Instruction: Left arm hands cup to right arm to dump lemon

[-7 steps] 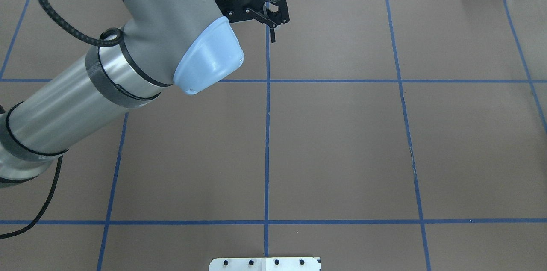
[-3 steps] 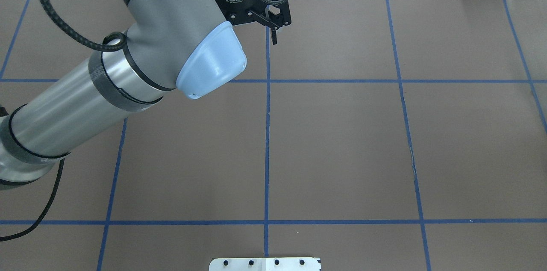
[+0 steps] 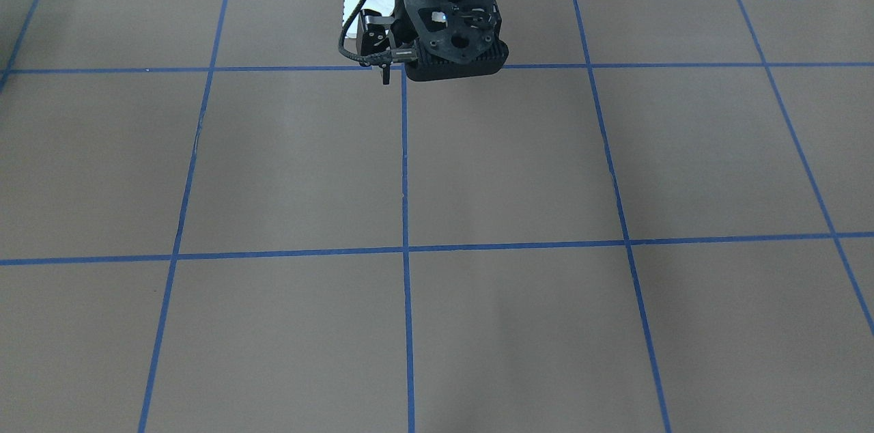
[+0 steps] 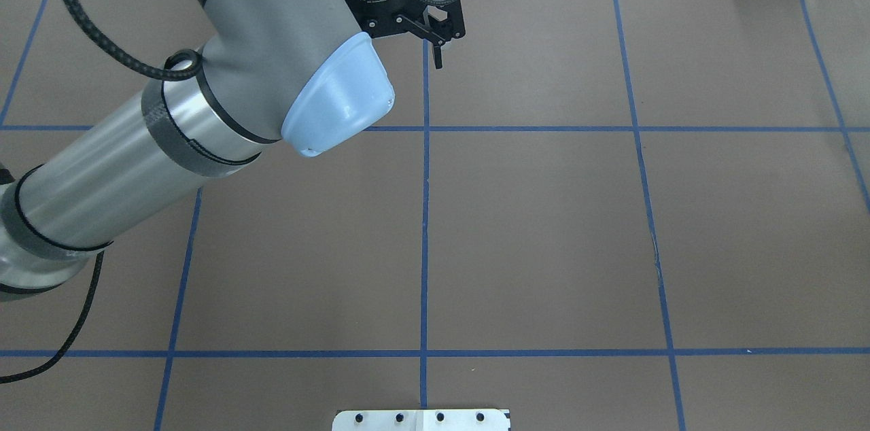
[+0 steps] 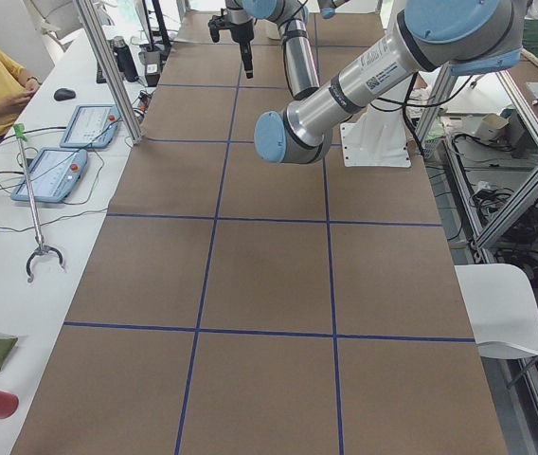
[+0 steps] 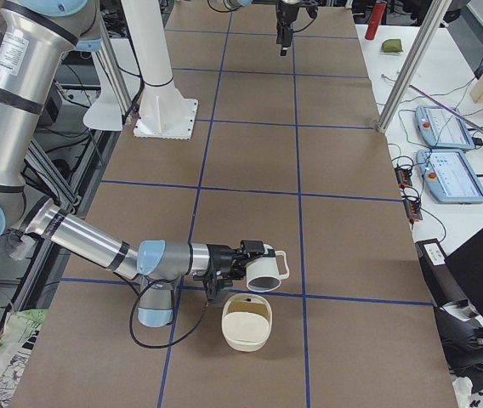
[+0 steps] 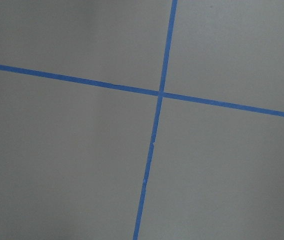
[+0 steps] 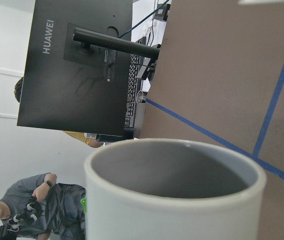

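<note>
Left end effector [image 4: 438, 54] first: its two fingers are wide open, and nothing is pinched between them. It hangs above the far part of the desk [image 4: 544, 227], over the blue tape line [image 4: 425, 227] that runs down the middle. From across the desk I see the same end effector [image 3: 386, 74] pointing down, close to where two tape lines cross. My left wrist camera shows only brown desk surface and one tape crossing [image 7: 159, 93].

At my right end effector [image 6: 240, 260], seen only from the side camera, is the cup [image 6: 263, 270]. I cannot tell from there how the fingers sit around it. The cup lies tipped on its side, with its mouth turned toward the side camera and its squared handle [image 6: 282, 263] on the far side. It is at the desk's right end, well apart from my left end effector. Just below and in front of it a cream bowl [image 6: 247, 327] stands on the desk, close to a tape line.

My right wrist camera looks straight across the cup [image 8: 172, 200]. Its pale rim and grey inside fill the lower part of that view, and the part of the inside that shows is bare. Beyond it are the desk edge, the back of a black monitor [image 8: 77, 65] and a seated person [image 8: 42, 200].
</note>
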Motion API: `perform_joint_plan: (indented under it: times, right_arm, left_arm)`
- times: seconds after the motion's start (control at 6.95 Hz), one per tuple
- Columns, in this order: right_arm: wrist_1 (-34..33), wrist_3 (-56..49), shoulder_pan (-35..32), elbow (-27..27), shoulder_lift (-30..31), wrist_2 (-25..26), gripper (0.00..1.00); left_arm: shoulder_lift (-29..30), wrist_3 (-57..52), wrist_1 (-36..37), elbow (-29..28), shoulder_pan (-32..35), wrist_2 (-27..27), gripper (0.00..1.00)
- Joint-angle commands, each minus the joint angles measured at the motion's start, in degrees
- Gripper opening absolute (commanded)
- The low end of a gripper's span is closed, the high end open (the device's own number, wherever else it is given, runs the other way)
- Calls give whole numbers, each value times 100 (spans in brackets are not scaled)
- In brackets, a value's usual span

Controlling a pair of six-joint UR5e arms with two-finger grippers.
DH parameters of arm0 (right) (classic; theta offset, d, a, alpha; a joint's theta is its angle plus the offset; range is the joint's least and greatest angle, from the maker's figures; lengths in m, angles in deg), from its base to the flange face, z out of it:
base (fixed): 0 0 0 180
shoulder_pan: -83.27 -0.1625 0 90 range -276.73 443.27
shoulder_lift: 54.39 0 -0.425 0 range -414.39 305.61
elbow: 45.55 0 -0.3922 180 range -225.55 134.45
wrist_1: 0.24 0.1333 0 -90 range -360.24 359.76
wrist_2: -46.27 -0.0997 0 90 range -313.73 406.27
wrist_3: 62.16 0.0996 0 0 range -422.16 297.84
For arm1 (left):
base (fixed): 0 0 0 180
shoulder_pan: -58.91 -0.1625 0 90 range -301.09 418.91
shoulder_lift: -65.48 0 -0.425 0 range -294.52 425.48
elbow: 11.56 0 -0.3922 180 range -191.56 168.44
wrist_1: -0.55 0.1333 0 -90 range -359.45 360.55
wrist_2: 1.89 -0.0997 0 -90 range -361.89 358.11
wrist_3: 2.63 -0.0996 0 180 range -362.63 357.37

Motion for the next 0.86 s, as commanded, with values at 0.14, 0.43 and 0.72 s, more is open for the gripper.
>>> perform_joint_plan:
  times: [0.14, 0.43, 0.72]
  right_arm:
    - [452, 1517, -113, 393, -8, -2, 0]
    - [639, 2457, -174, 518, -78, 7, 0]
    - [883, 3381, -516, 536, -131, -37, 0]
  left_arm:
    - [24, 4, 0, -3, -6, -5, 100]
    - [50, 12, 0, 23, -15, -5, 100]
    - [42, 4, 26, 58, -15, -153, 100]
